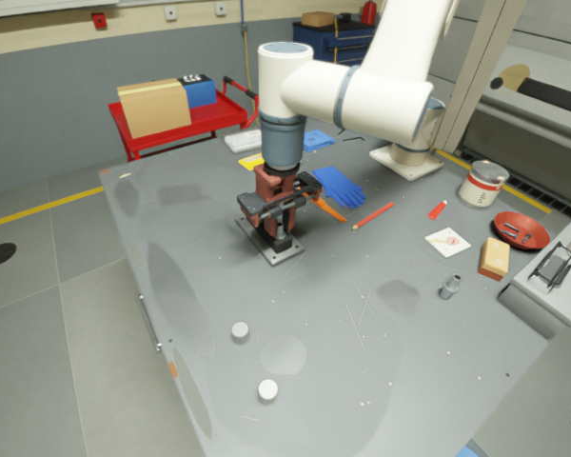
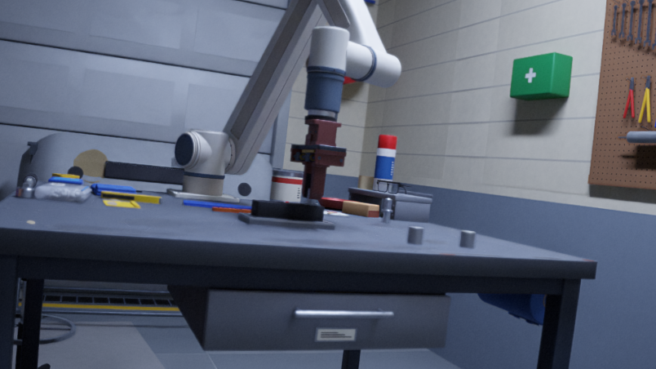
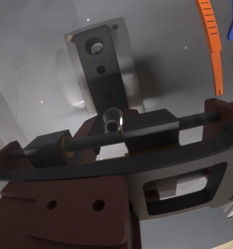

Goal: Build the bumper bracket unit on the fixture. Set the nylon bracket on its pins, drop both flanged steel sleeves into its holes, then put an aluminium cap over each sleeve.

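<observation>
A flanged steel sleeve stands between my fingers at the near hole of the black nylon bracket, which sits on the fixture plate in the middle of the table. My gripper is straight above that end of the bracket and is open, holding nothing. The bracket's far hole shows a pale pin or seat inside. A second steel sleeve stands on the table to the right. Two aluminium caps rest near the table's front left.
An orange ruler-like tool lies just right of the fixture, with a blue glove and a red pencil beyond. Further right are a tan block, a red dish and a tin.
</observation>
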Available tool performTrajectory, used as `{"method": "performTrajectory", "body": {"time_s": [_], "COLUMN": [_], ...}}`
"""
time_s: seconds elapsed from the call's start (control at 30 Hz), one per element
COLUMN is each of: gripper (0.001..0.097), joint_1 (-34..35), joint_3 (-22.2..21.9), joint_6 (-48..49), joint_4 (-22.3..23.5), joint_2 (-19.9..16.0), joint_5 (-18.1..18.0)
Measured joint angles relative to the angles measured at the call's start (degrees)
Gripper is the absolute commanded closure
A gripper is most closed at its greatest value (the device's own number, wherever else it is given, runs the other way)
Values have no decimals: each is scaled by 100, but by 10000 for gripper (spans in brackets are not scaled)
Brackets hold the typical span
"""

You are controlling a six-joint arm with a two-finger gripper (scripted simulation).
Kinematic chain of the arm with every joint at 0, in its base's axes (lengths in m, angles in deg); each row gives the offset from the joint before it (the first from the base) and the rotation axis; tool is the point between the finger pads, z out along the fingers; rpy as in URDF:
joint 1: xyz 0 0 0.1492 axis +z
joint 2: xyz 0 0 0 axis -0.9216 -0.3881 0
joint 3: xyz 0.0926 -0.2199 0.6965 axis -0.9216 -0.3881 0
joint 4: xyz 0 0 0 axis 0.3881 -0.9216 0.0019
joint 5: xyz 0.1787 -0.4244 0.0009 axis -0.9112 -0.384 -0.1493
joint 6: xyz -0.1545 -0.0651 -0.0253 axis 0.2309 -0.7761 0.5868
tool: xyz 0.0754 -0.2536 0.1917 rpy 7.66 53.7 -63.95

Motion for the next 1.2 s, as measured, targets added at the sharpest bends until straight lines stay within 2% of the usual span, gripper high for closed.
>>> {"method": "performTrajectory", "body": {"time_s": [0.37,0.63,0.9,1.2], "gripper": [631,631,631,631], "joint_1": [0,0,0,0], "joint_3": [0,0,0,0], "joint_6": [-82,-475,-1280,-2636], "joint_4": [0,0,0,0], "joint_2": [0,0,0,0], "joint_5": [0,0,0,0]}}
